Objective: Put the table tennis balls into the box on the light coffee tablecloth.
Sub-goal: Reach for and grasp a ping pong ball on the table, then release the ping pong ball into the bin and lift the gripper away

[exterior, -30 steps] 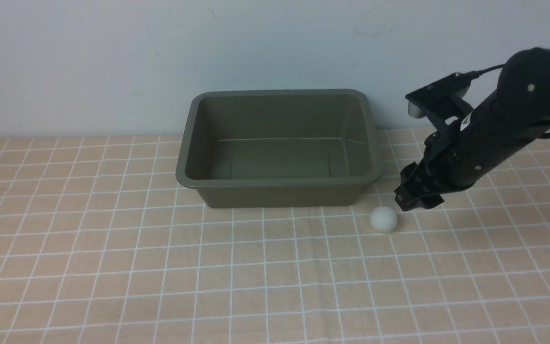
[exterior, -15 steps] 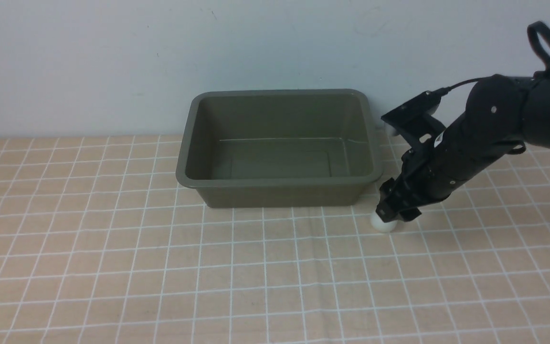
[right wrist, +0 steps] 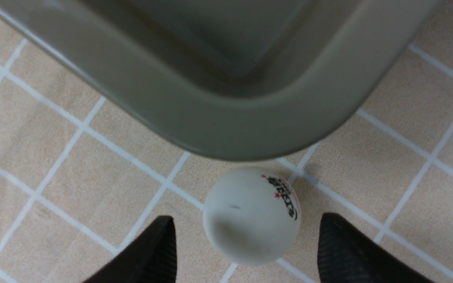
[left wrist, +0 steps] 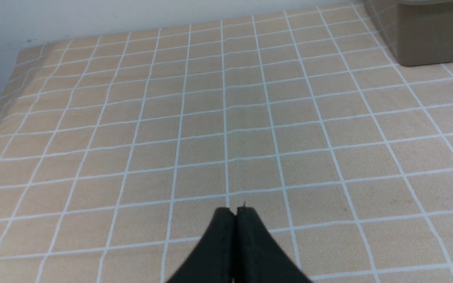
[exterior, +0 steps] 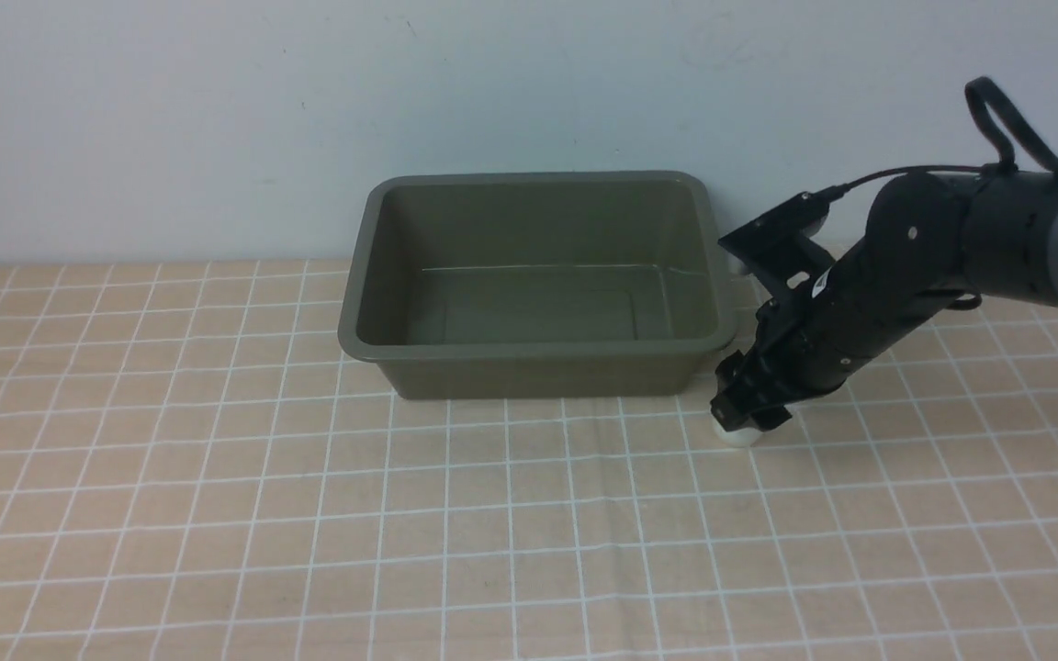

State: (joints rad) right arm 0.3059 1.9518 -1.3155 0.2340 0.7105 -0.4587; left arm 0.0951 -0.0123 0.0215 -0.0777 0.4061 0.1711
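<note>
A white table tennis ball (exterior: pixel 737 435) lies on the peach-tan checked tablecloth (exterior: pixel 217 477) just off the front right corner of the olive-green box (exterior: pixel 538 353). My right gripper (exterior: pixel 742 415) is down over the ball and mostly hides it in the front view. In the right wrist view the gripper (right wrist: pixel 246 228) is open, with the ball (right wrist: pixel 250 216) between its two fingertips and gaps on both sides. The box's corner rim (right wrist: pixel 226 129) is close beyond the ball. My left gripper (left wrist: pixel 235 212) is shut and empty above bare cloth.
The box is empty and stands at the back, near the pale wall (exterior: pixel 217 110). Its side wall shows in the left wrist view (left wrist: pixel 427 35). The cloth's edge runs along the wall (left wrist: pixel 92 37).
My right arm has moved left and down from beside the ball. Its open gripper now straddles the ball. The ball and the box have not moved.
</note>
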